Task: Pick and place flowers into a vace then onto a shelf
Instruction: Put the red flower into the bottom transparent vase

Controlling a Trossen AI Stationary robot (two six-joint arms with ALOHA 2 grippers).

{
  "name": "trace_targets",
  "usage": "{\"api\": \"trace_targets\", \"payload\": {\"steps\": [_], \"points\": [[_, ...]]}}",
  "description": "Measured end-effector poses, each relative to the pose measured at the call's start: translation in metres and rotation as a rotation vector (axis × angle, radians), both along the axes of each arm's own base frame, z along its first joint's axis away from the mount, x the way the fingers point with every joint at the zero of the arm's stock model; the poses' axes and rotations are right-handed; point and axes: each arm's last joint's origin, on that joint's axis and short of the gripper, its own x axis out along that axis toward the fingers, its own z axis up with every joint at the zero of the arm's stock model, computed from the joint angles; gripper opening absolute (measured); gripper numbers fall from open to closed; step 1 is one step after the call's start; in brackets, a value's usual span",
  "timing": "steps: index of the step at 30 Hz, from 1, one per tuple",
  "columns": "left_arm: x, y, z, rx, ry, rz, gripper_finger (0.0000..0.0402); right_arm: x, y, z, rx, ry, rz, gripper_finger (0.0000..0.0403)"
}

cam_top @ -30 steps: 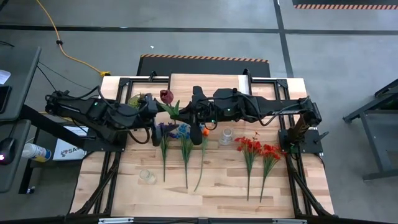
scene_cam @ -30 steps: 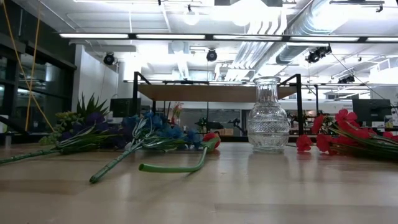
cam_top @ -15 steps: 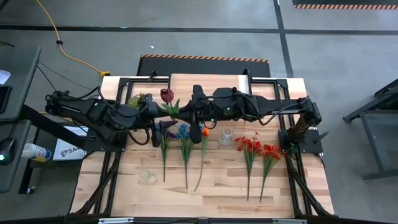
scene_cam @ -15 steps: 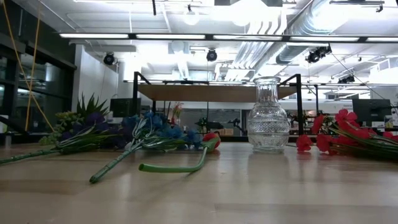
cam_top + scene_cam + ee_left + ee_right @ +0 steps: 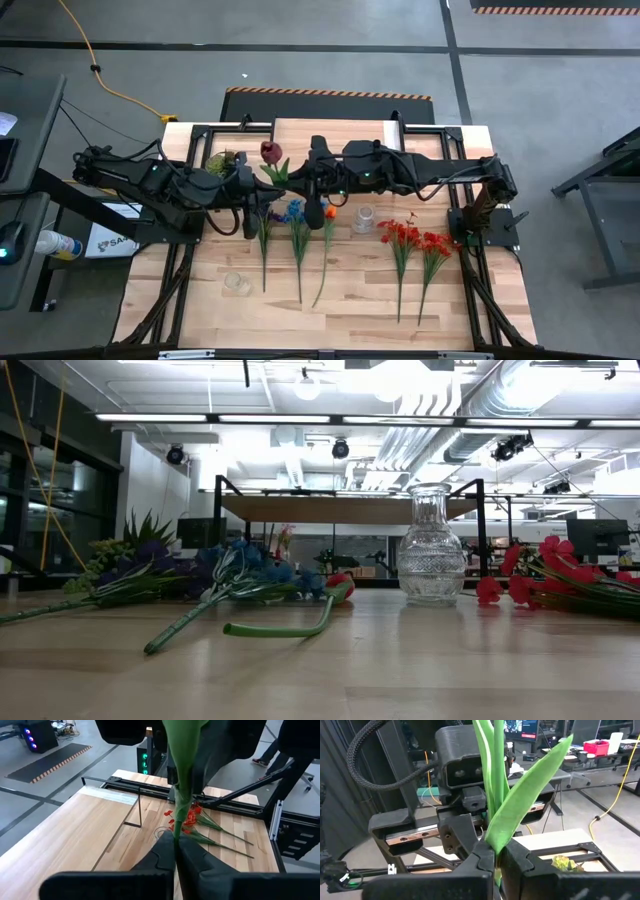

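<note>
A dark-red flower (image 5: 268, 152) is held in the air above the desk's (image 5: 350, 300) far half, between the two arms, its green stem (image 5: 181, 785) pinched by both. The left gripper (image 5: 175, 851) is closed on the stem; the right gripper (image 5: 496, 854) is likewise closed on it, at the leaf base. For a clean handover, one gripper should release before the other carries the stem, kept upright, toward the glass vase (image 5: 364, 218) nearby.
</note>
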Motion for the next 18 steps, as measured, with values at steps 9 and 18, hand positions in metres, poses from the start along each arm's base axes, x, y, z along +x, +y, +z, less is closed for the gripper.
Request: {"api": "trace_targets", "payload": {"steps": [9,18], "points": [[-0.0001,0.0003,0.0001,0.006,-0.001,0.010,0.0030,-0.0001,0.0001,-0.0005,-0.001,0.005,-0.001,0.0033],[0.0001,0.0004,0.0004,0.002,-0.005,0.013,0.0030,-0.0002,0.0003,-0.0008,-0.003,0.009,0.002,0.0062]]}}
